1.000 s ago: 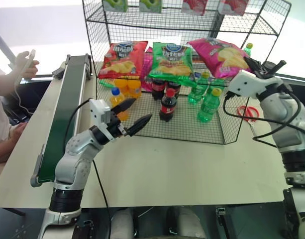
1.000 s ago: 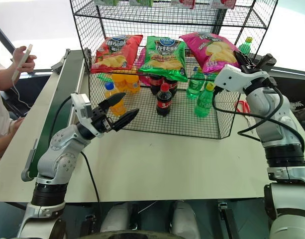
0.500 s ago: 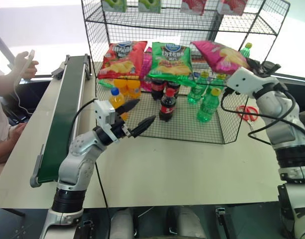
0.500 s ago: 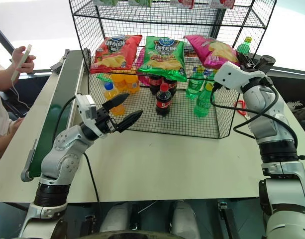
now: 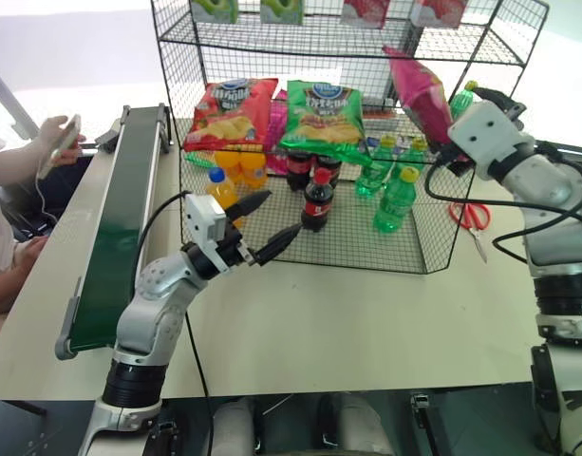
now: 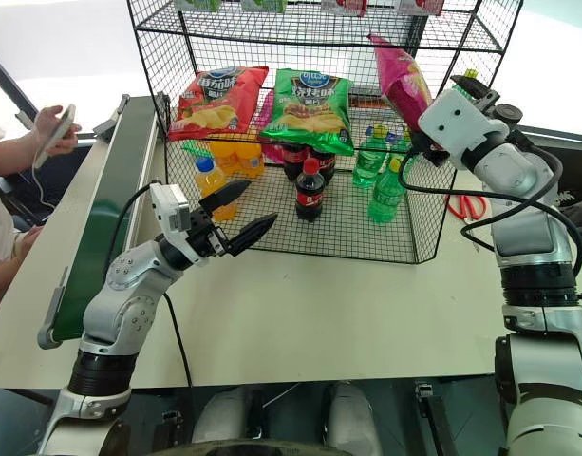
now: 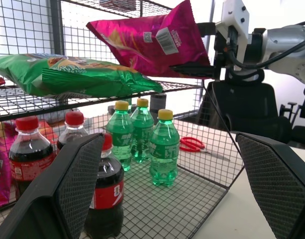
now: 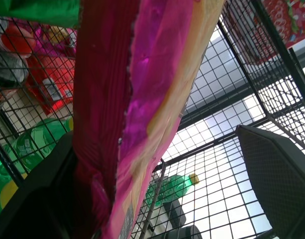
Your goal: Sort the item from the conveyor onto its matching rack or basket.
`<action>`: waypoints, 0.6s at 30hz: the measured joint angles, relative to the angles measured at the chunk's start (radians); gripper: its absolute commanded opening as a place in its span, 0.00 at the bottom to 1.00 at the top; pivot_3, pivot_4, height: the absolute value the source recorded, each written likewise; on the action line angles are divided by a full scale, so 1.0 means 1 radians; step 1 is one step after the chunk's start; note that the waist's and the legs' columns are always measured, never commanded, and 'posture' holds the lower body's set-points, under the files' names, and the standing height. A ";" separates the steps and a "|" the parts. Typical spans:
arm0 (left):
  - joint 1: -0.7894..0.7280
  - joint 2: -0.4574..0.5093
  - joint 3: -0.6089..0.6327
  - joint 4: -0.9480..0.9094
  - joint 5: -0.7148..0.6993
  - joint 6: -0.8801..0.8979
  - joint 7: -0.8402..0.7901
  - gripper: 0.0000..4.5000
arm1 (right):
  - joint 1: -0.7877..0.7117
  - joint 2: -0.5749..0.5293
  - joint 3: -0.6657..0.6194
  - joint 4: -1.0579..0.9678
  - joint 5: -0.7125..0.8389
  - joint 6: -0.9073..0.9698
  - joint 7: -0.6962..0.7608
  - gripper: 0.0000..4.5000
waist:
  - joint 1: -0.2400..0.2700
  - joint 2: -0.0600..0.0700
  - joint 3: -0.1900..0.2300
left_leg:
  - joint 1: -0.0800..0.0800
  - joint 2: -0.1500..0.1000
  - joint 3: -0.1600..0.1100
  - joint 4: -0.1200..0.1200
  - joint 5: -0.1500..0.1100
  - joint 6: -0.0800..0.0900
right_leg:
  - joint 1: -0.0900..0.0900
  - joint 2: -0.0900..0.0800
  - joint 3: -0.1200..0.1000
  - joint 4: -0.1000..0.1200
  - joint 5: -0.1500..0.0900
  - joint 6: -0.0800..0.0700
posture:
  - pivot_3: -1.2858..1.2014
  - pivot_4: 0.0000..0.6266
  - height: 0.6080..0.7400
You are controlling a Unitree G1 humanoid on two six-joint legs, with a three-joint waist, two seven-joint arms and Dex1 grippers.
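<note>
In the head views, the glossy magenta-pink crisp bag [image 5: 419,90] is standing on edge at the right end of the middle tier of the large black wire-grid rack [image 5: 272,28]. The right gripper [image 6: 441,119] is sitting just beside it. Two other bags are lying flat on that tier, one red bag [image 5: 232,112] and one green bag [image 5: 324,114]. The left gripper [image 5: 281,213] is hanging over the pale table [image 5: 347,313], in front of the rack's low wire edge. Its fingers are spread wide and carrying nothing. The long dark green conveyor belt [image 5: 124,209] is running along the table's left edge with nothing on it. A wide bare part of the table is lying between the two arms. One pair of red scissors [image 5: 471,214] is lying right of the rack.

In the left wrist view, three green bottles [image 7: 163,149] and three dark cola bottles [image 7: 105,194] are standing on the bottom tier.

In the right wrist view, the fingers are standing far apart. The pink bag is leaning against one finger, and the other finger is not touching it.
</note>
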 measured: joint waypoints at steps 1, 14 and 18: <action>0.000 0.001 -0.002 0.001 0.004 0.000 -0.002 1.00 | 0.006 0.001 0.000 -0.002 0.009 -0.004 0.003 0.98 | -0.002 0.000 0.000 | 0.000 0.000 0.000 0.000 0.000 0.000 | 0.000 0.000 0.000 0.000 0.000 0.000 | 0.52 0.24 1.00; 0.006 0.006 -0.013 0.001 0.029 -0.004 -0.015 1.00 | 0.039 0.031 0.013 -0.015 0.019 -0.077 0.011 0.01 | -0.004 0.000 0.000 | 0.000 0.000 0.000 0.000 0.000 0.000 | 0.000 0.000 0.000 0.000 0.000 0.000 | 0.52 0.24 1.00; 0.008 0.006 -0.013 0.001 0.029 -0.004 -0.015 1.00 | 0.039 -0.024 0.056 -0.007 -0.087 -0.137 -0.031 0.01 | -0.004 0.000 0.000 | 0.000 0.000 0.000 0.000 0.000 0.000 | 0.000 0.000 0.000 0.000 0.000 0.000 | 0.52 0.24 1.00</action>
